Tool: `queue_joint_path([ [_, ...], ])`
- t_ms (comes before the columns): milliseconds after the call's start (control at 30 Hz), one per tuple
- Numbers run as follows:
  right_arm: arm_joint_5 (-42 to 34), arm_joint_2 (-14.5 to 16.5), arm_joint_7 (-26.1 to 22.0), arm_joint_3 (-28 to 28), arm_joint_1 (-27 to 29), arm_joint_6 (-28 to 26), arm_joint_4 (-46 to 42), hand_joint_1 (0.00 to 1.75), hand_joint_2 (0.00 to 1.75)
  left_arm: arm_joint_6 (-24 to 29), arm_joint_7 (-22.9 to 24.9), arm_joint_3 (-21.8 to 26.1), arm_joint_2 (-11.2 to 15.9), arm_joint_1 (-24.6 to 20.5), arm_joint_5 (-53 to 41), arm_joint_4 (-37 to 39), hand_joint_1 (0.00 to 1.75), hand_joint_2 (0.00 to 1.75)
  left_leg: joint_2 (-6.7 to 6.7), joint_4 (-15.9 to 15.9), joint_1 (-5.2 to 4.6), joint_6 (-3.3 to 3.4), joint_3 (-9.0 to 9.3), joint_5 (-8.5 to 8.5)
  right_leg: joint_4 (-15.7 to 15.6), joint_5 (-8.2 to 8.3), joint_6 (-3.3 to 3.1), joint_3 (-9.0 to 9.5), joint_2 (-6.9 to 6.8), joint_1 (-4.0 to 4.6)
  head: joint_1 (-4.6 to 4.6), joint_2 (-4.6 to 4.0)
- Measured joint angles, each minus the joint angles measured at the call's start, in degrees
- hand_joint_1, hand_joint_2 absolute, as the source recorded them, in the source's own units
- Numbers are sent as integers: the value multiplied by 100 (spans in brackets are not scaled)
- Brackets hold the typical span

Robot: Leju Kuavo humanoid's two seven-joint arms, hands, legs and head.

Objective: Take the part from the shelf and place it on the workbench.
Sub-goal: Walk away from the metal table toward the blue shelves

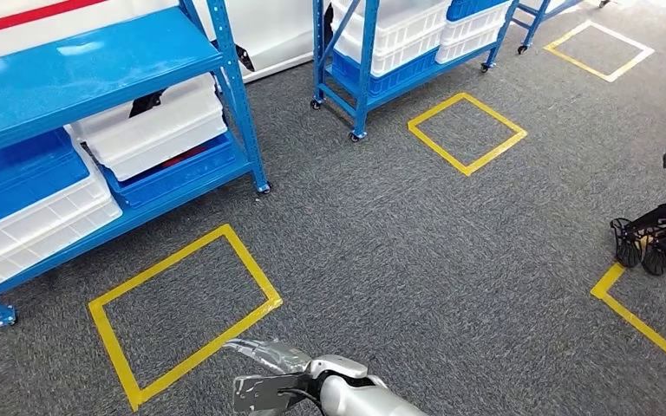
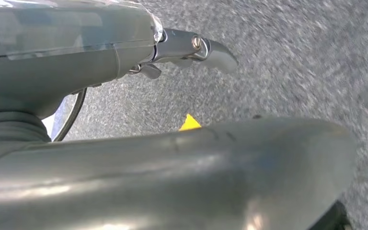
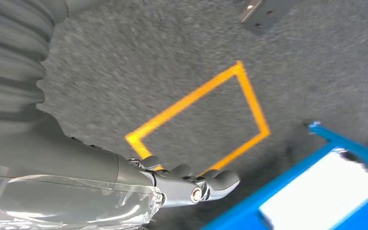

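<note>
My right hand [image 1: 270, 381], lower centre, is empty; left hand empty, shelf [image 1: 95, 69] upper left, no tabletop visible.

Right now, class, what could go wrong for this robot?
1. Walking in, it might clip the blue shelf at its posts.
2. Turning, it could trip on the dark wheeled frame to its right.
3. The white bins sit close under the shelf boards, so reaching fingers may snag.

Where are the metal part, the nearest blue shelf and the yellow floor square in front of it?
metal part [image 1: 260, 393], head view, its flat plate.
blue shelf [image 1: 87, 65], head view, top deck.
yellow floor square [image 1: 247, 264], head view, right tape edge.
</note>
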Motion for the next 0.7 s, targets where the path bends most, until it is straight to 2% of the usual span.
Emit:
queue_joint_path([
  [33, -1, -4, -3, 1, -7, 1, 3, 0, 175, -1, 1, 1, -1, -12, 2, 0, 0, 0, -68, -6, 8, 21, 3, 9, 327, -169, 14, -160, 200, -18, 1, 0],
  [67, -2, -14, -6, 1, -5, 4, 9, 0, 175, -1, 1, 1, 0, -27, 2, -1, 0, 0, -144, -5, 8, 37, -1, 11, 720, -342, 17, -364, 309, -28, 1, 0],
  [100, -2, -25, -5, 1, 5, 9, 19, 0, 175, -1, 1, 2, 0, -35, 2, -1, 0, 0, -230, -3, 7, 43, -2, 10, 1072, -455, 18, -559, 353, -30, 0, 0],
  [133, -2, -35, -5, 1, 15, 15, 28, 0, 175, 0, 1, 2, 0, -34, 2, -1, 0, 0, -322, 1, 6, 45, 0, 9, 1275, -467, 18, -690, 368, -30, 1, 0],
  [167, -2, -39, -5, 1, 20, 20, 34, 0, 175, 1, 1, 3, 0, -30, 2, 0, 0, 0, -416, 8, 6, 42, 3, 6, 1254, -358, 12, -717, 378, -32, 1, 0],
  [200, -2, -39, -8, 1, 18, 23, 38, 0, 175, 1, 1, 4, -1, -26, 2, 1, 0, 0, -511, 20, 7, 34, 6, 1, 1003, -148, 1, -632, 408, -35, 0, 0],
  [233, -2, -39, -11, 1, 10, 24, 39, 0, 175, 1, 1, 5, -4, -24, 2, 1, 0, 0, -599, 38, 10, 20, 5, -9, 609, 98, -16, -476, 497, -41, 1, 0],
  [267, -2, -40, -15, 1, 2, 24, 39, 0, 175, 1, 1, 5, -10, -26, 2, 2, 0, 0, -680, 64, 7, -1, -5, -22, 233, 275, -28, -320, 639, -53, 1, 0],
  [300, -2, -41, -18, 1, -4, 24, 41, 0, 175, 1, 1, 6, -15, -29, 2, 2, 0, 0, -754, 85, 10, -29, -22, -31, -46, 385, -35, -205, 750, -62, 1, 0],
  [333, -2, -43, -21, 1, -7, 24, 43, 0, 175, 2, 1, 6, -20, -29, 2, 2, 0, 0, -814, 98, 17, -63, -43, -36, -191, 417, -40, -147, 828, -65, 1, 0],
  [367, -2, -41, -22, 2, -10, 24, 44, 0, 175, 4, 1, 6, -21, -25, 2, 2, 0, 0, -872, 96, 28, -103, -63, -34, -222, 399, -50, -135, 835, -58, 1, 0],
  [400, -2, -34, -23, 3, -15, 24, 44, 0, 175, 5, 2, 7, -15, -17, 1, 1, 0, 0, -924, 83, 42, -146, -79, -29, -244, 411, -72, -124, 770, -55, 1, 0],
  [433, -3, -24, -24, 5, -22, 25, 43, 0, 175, 7, 3, 8, -8, -6, 1, 1, 0, 0, -877, 87, 50, -180, -88, -35, -276, 423, -105, -104, 709, -55, 1, 0],
  [500, -7, 5, -31, 8, -40, 25, 39, 0, 175, 7, 6, 11, 1, -11, -1, 1, 0, 0, -558, 314, 38, -230, -199, -176, -353, 442, -176, -51, 561, -67, -1, 0],
  [533, -10, 10, -34, 9, -43, 25, 40, 0, 175, 7, 7, 12, -2, -26, -2, 2, 0, 0, -354, 599, 36, -246, -332, -323, -373, 439, -199, -30, 475, -61, -1, 0],
  [567, -13, 10, -36, 9, -40, 25, 44, 0, 175, 6, 8, 13, -5, -43, -3, 2, 0, 0, -225, 972, 37, -268, -520, -496, -379, 426, -217, -17, 383, -51, -2, 0],
  [600, -15, 6, -35, 9, -34, 27, 50, 0, 175, 7, 8, 13, -8, -51, -4, 2, 0, 0, -172, 1340, 48, -289, -707, -635, -378, 413, -225, -10, 287, -42, -1, 0],
  [633, -16, 1, -34, 10, -28, 29, 57, 0, 175, 7, 9, 14, -8, -47, -4, 2, 0, 0, -146, 1585, 59, -306, -834, -691, -375, 399, -228, -4, 194, -34, -1, 0],
  [667, -19, -2, -35, 11, -25, 31, 62, 0, 175, 8, 12, 18, -7, -36, -2, 2, 0, 0, -129, 1631, 66, -318, -861, -646, -373, 384, -226, 4, 108, -30, -1, 0],
  [700, -20, -1, -37, 13, -25, 32, 64, 0, 175, 9, 14, 24, -3, -26, 1, 2, 0, 0, -98, 1431, 70, -319, -757, -495, -369, 367, -218, 20, 28, -29, -1, 0],
])
